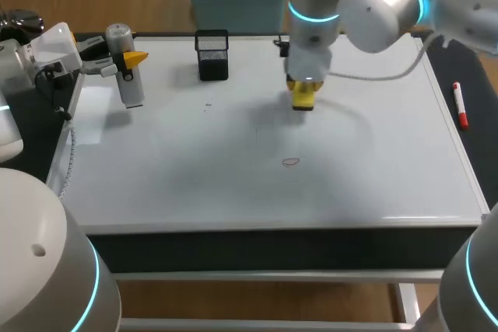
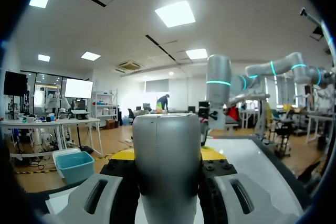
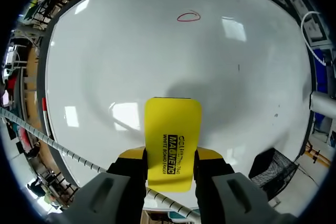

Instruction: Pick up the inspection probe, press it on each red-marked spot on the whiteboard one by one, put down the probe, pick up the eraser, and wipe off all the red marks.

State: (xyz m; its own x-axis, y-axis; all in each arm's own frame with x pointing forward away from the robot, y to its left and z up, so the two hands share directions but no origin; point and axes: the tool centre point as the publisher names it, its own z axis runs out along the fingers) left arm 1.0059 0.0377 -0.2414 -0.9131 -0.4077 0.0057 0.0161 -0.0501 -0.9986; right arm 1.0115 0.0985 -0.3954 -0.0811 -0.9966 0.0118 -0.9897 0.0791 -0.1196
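Near the upper middle of the frame, the right gripper [image 1: 303,89] fingers clamp the yellow eraser [image 3: 172,135] over the whiteboard [image 1: 233,184], with wide bare board around it. The red mark [image 1: 291,162] lies lower, well apart. At the upper left edge, the left gripper [image 1: 129,60] fingers hold the probe [image 1: 129,89].

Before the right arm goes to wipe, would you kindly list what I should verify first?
1. Eraser held between the right gripper fingers: ok.
2. Red mark in sight on the whiteboard, ahead of the eraser: ok.
3. Board between eraser and mark free of objects: ok.
4. Left gripper with inspection probe at the board's left edge, away from the mark: ok.
5. Eraser face touching the board: no.
6. No second red mark in sight: ok.
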